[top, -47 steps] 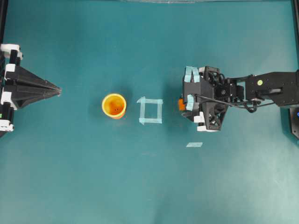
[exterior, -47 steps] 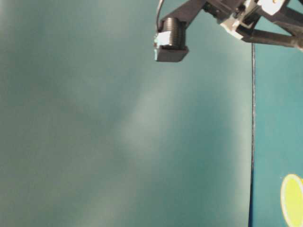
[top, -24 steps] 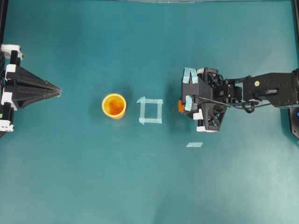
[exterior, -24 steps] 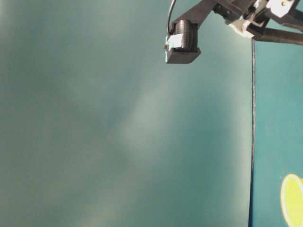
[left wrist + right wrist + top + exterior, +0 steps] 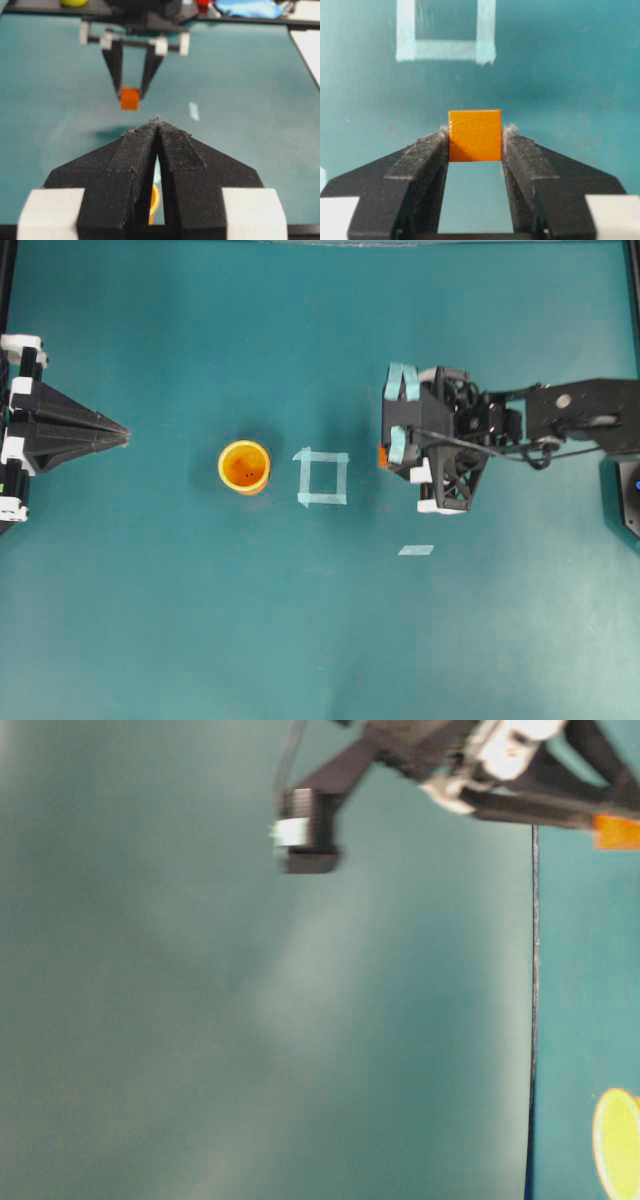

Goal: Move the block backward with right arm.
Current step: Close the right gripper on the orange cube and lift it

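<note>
The right gripper [image 5: 475,150] is clenched on the block [image 5: 475,135], its two pads pressed flat against the cube's sides at the very tips; a second ago the same jaws stood wider, with the cube only just showing beside them in the overhead view; now the block [image 5: 381,455] peeks out as a sliver of orange under the taped fingers, on the arm's side of the tape square [image 5: 323,478] and apart from it. In the left wrist view the block [image 5: 130,98] hangs between the pointed fingers with a soft shadow lying on the green table [image 5: 180,620] below and to one side, which suggests it has come up off the surface; the table-level view, blurred, shows the arm's position changed from half a second before. The orange cup [image 5: 245,466] stands on the far side of the tape square from the block, untouched; a short tape strip [image 5: 416,550] lies near the square on the arm's side. The left gripper [image 5: 158,121] rests far beyond the cup with its fingers pressed together, holding nothing. With the grasp made, the carry backward looks ready to begin.
</note>
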Tool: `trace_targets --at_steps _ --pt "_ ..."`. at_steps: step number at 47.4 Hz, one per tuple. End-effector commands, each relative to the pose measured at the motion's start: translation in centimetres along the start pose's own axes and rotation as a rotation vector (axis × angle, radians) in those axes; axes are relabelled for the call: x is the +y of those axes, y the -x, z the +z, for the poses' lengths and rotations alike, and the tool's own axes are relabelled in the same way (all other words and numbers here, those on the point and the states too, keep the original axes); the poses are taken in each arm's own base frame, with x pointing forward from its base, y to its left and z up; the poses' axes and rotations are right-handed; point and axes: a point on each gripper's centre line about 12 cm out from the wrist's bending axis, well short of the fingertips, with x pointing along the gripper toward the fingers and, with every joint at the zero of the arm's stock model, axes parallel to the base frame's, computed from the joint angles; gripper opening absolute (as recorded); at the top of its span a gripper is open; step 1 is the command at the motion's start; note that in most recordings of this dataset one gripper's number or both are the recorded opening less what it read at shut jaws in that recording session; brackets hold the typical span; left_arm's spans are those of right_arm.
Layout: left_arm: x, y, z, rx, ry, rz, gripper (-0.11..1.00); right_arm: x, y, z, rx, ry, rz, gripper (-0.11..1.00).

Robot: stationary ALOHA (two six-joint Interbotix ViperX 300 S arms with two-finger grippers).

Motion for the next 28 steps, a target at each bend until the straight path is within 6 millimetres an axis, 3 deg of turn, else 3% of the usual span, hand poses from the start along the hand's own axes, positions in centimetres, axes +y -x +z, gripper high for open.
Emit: trace_targets --at_steps 1,12,28 --pt "0.0 -0.2 1.3 -0.034 -0.003 -0.001 0.02 -0.1 2.1 2.3 -0.055 -0.012 -0.001 0.41" --pt "-0.1 -0.2 1.6 -0.041 -0.003 -0.003 0.02 0.0 4.1 2.8 -0.057 -0.057 0.012 0.41" --pt "-0.1 -0.2 2.2 -0.058 -0.003 -0.004 0.02 -0.1 4.3 3.1 -0.063 -0.067 0.013 0.41"
